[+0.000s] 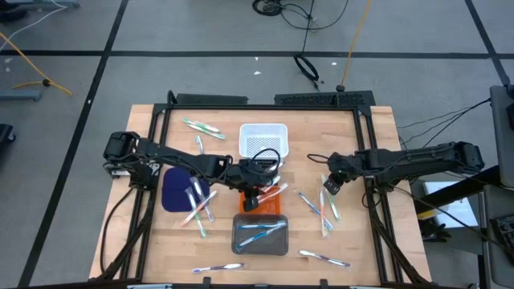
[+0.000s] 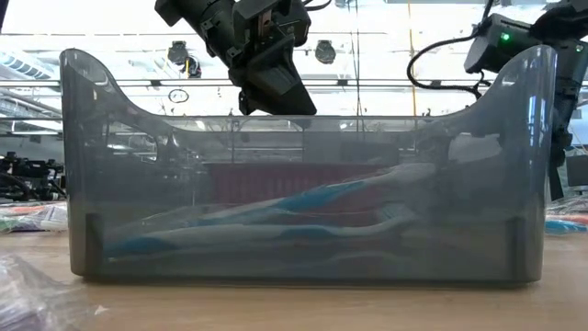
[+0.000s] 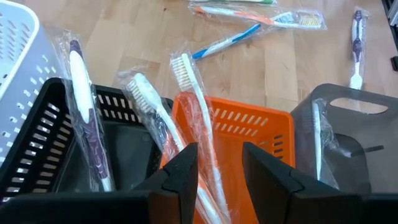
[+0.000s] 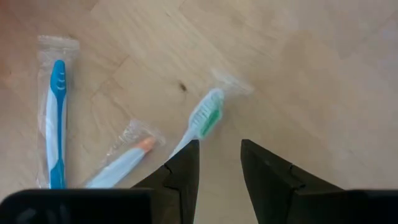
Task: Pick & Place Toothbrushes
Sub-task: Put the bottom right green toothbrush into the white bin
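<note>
My left gripper [image 1: 255, 195] [image 3: 219, 168] hangs open over the orange tray [image 3: 261, 124]. A wrapped orange-handled toothbrush [image 3: 194, 106] lies slanted in that tray, bristle end leaning over the far rim. Its handle runs between my fingers; whether they touch it I cannot tell. My right gripper [image 1: 331, 186] [image 4: 219, 158] points down, open, just above the bare table near the table's right edge. A green-headed toothbrush [image 4: 202, 121] lies beside one finger, with an orange-tipped toothbrush [image 4: 124, 162] and a blue toothbrush [image 4: 56, 124] farther off.
A white basket [image 1: 263, 138], a black tray [image 3: 37, 137] with one purple toothbrush leaning in it and a grey tray [image 1: 260, 235] holding blue toothbrushes stand in line with the orange tray. A dark blue mat [image 1: 173, 189] lies left; loose toothbrushes [image 1: 321, 205] are scattered around.
</note>
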